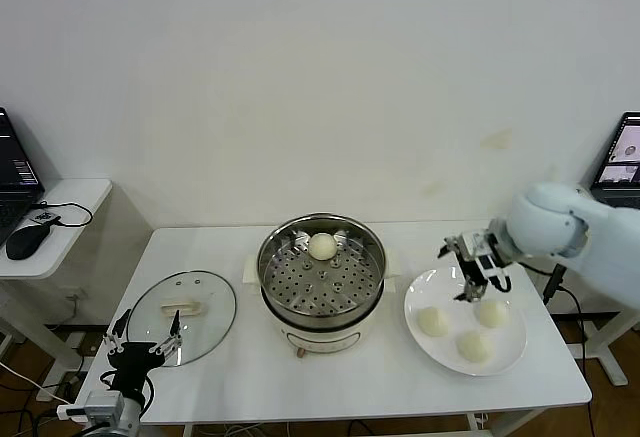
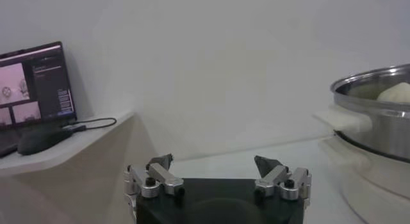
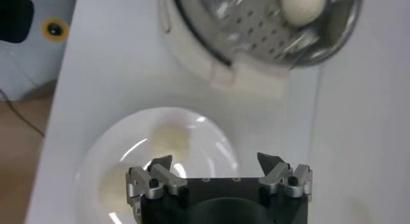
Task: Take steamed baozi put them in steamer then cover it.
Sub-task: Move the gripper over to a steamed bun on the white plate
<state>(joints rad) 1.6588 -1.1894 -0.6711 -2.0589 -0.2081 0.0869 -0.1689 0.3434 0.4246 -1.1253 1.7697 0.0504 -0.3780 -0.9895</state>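
The steel steamer point(image 1: 321, 275) stands mid-table on its cream base with one baozi point(image 1: 322, 246) on the perforated tray at the back. Three more baozi point(image 1: 433, 321) lie on the white plate point(image 1: 513, 349) to the right. My right gripper point(image 1: 469, 269) is open and empty, hovering over the plate's far edge above the buns. In the right wrist view the gripper point(image 3: 216, 162) is over the plate point(image 3: 218, 139), with a bun point(image 3: 173, 139) below and the steamer's baozi point(image 3: 302, 4) beyond. The glass cover point(image 1: 183, 303) lies flat at the left. My left gripper point(image 1: 145, 337) is open at the cover's near edge.
A side table at the far left holds a laptop and a black mouse point(image 1: 27, 240). Another laptop point(image 1: 622, 160) stands at the far right. In the left wrist view the steamer's rim point(image 2: 373, 91) is to one side and the side table's laptop point(image 2: 35, 84) to the other.
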